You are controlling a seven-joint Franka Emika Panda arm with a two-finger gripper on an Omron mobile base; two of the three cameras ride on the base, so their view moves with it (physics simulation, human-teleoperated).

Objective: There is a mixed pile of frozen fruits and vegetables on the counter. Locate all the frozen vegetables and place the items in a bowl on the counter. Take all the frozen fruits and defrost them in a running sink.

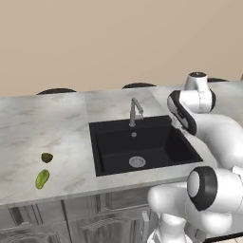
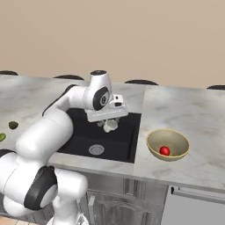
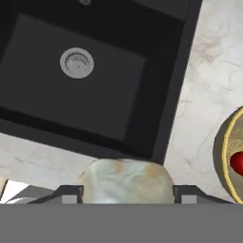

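Whitish garlic bulb (image 2: 110, 125) is pinched in your gripper (image 2: 108, 125), hanging over the sink (image 2: 124, 139) just left of the bowl (image 2: 152, 141). Looks light, hard and lumpy, so I'd keep squeezing across its fat middle or it'll probably pop out.

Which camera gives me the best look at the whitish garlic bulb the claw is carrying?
The hand view: the whitish garlic bulb sits large between the claw fingertips, above the black sink's edge. The right base view shows it small under the hand, over the basin. In the left base view the arm blocks it.
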